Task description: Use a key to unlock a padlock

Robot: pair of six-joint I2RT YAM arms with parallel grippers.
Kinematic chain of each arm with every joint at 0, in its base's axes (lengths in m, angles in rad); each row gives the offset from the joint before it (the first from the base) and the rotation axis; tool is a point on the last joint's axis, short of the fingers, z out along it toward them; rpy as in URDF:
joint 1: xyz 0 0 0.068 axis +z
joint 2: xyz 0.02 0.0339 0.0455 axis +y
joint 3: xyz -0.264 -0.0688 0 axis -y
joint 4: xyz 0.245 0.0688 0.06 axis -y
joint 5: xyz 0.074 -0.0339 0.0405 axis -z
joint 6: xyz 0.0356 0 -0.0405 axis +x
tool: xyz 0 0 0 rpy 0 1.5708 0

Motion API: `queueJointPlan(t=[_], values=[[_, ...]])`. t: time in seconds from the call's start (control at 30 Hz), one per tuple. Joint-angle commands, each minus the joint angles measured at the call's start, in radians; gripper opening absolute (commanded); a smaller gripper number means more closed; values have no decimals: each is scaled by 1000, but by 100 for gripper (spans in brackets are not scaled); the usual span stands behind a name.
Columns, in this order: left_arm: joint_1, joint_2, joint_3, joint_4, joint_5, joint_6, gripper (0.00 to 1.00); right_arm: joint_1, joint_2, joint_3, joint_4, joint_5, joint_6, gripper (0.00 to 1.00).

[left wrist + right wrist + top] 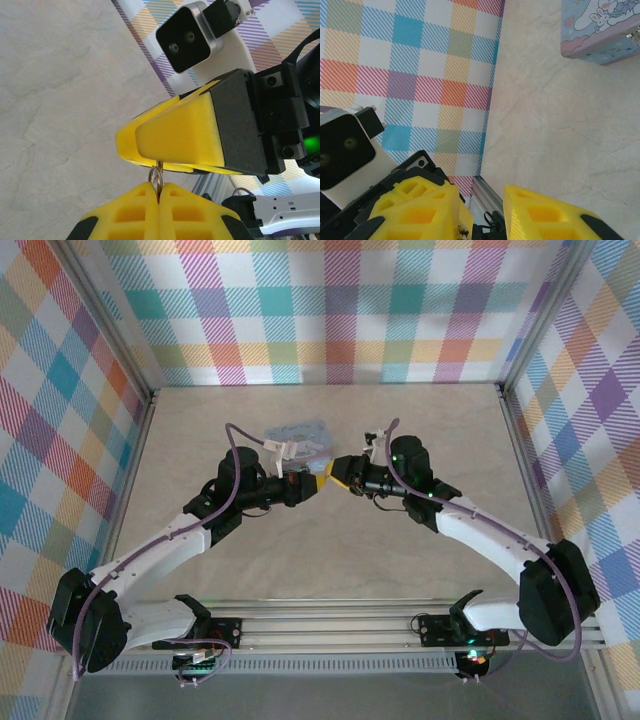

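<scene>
Overhead, your two arms reach in from either side and meet over the middle of the worktop (420, 430). The left claw (315, 481) and the right claw (341, 473) stand tip to tip, just on the near side of the pastel tin box (295, 432). The key is too small for you to pick out from up there. From the left wrist, your left claw (159, 192) is closed, its two yellow fingers pressed flat together. They pinch the key (155, 175), a slim metal piece with a small loop that stands upright out of the seam. The key's upper end meets the underside of the right claw (127, 142), which lies crosswise just above it like a yellow wedge. The right wrist camera (187, 37) sits behind that wedge, with pale worktop (60, 100) off to the left. From the right wrist, your right claw (480, 192) has its fingers parted by a clear gap, and I cannot make out anything caught between them. The left wrist camera (340, 150) faces you at the left edge. The tin box (600, 30) rests on the worktop (560, 125) in the upper right corner, well apart from the fingers.
</scene>
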Motion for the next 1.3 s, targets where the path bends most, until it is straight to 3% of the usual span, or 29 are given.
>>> queueJointPlan(t=[0.0, 0.17, 0.3, 0.43, 0.5, 0.57, 0.67, 0.8, 0.9, 1.03, 1.27], values=[[1, -18, -7, 3, -20, 18, 0, -1, 21, -7, 80, -39, 41, 24], [1, -13, -7, -6, -35, 20, 0, -1, 42, -2, 138, -78, 49, 0], [1, -17, -5, -48, -62, 27, 2, -2, 44, 1, 128, -87, 13, 0], [3, -34, 4, -113, -98, 33, 28, -5, 23, 31, 41, -95, -105, 0], [4, -46, 20, -174, -133, 24, 48, -12, 7, 103, -136, -86, -271, 0], [15, -54, 44, -250, -155, 15, 55, -12, 7, 246, -460, -19, -545, 0], [33, -69, 49, -279, -93, 41, 54, -13, 33, 403, -779, 74, -841, 0], [35, -118, 6, -183, 10, 105, 53, -18, 29, 438, -861, -16, -1034, 0], [33, -157, -44, -85, 91, 172, 57, -23, 21, 411, -822, -95, -1047, 0], [33, -178, 4, -201, 78, 227, 60, -27, 6, 351, -722, -156, -1007, 0], [34, -89, -29, 15, 196, 48, 51, -31, -11, 299, -606, -212, -949, 0]])
